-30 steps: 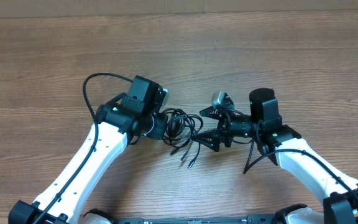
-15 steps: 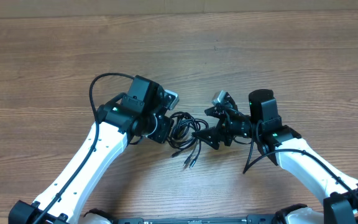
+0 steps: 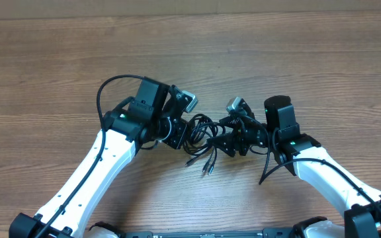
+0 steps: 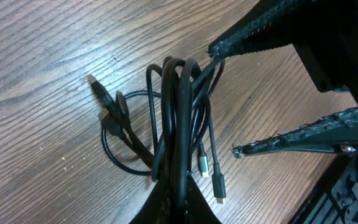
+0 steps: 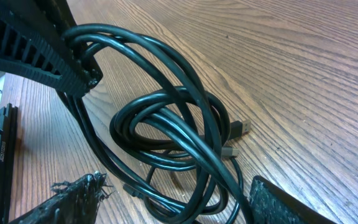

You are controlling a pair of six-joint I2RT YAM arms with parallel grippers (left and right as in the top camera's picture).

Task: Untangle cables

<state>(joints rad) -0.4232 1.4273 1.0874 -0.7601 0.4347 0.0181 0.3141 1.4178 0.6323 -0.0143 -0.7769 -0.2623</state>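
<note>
On wooden table [image 3: 45, 53], cables [image 3: 204, 125] between two arms [image 3: 104, 158]

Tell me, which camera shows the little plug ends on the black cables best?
The left wrist view: several plug ends show up close and clear. The right wrist view shows only a couple, and overhead they are tiny specks.

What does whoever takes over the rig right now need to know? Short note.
Left claw: shut on the cables, pinching the bundle.
Right claw: open, fingers either side of the loops, no grip yet.
Cables: one tangled bundle between the arms, plug ends hanging above the table.
Done: nothing separated.
Left: probably grip a loop with the right claw, then pull strands apart.
</note>
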